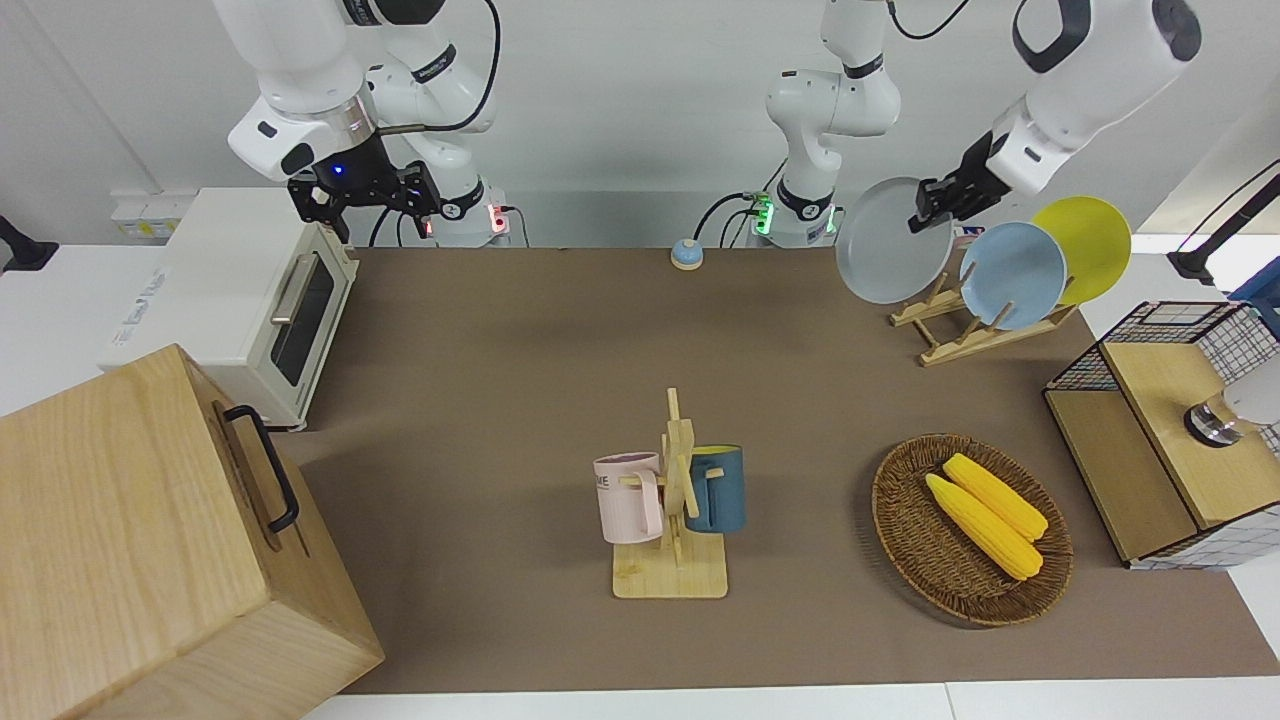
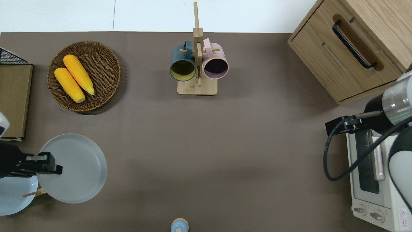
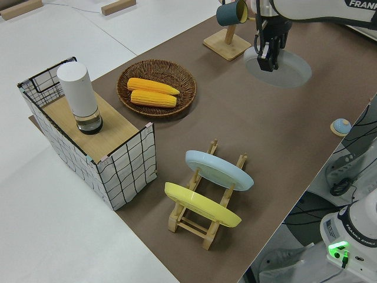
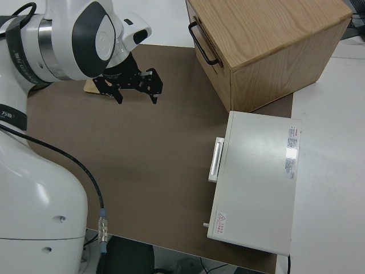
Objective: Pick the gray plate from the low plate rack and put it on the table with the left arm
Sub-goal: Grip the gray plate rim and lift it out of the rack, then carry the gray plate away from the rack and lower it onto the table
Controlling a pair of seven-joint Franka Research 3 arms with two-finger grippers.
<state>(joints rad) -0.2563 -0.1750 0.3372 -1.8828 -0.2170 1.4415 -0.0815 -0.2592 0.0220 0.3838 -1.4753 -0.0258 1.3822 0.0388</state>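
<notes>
1. The black two-finger gripper of the white left arm [image 1: 932, 207] has its jaws closed narrowly on the rim of the round light-gray plate [image 1: 885, 255]. One finger lies on the plate's upper face, as the overhead view shows [image 2: 48, 164].
2. The gray plate is in the air, free of the low light-wood plate rack [image 1: 960, 325], and tilted in the front view. In the overhead view it hangs over the brown mat of the table [image 2: 225, 145], just beside the rack, toward the right arm's end from it.
3. The rack keeps two plates between its slanted pegs: a round light-blue plate [image 1: 1012, 275] and a round yellow plate [image 1: 1085, 245], the yellow one closer to the left arm's end of the table.
4. A round dark wicker basket [image 1: 905, 520] with two yellow corn cobs [image 1: 985, 515] lies farther from the robots than the rack, well apart from the held plate.
5. A wooden mug stand [image 1: 672, 540] carries a pink mug [image 1: 628, 498] and a dark-blue mug [image 1: 718, 488]. It stands near the middle of the table.
6. A small blue and beige bell-shaped object [image 1: 686, 254] sits on the table edge nearest to the robots.
7. A wire-and-wood shelf box [image 1: 1150, 440] with a white cylinder [image 3: 79, 97] on it stands at the left arm's end.
8. The right arm with its black gripper [image 1: 365, 195] is parked; the jaws stand wide open and hold nothing. A white toaster oven [image 1: 245, 300] and a big wooden cabinet with a black handle [image 1: 130, 540] stand at that end.
</notes>
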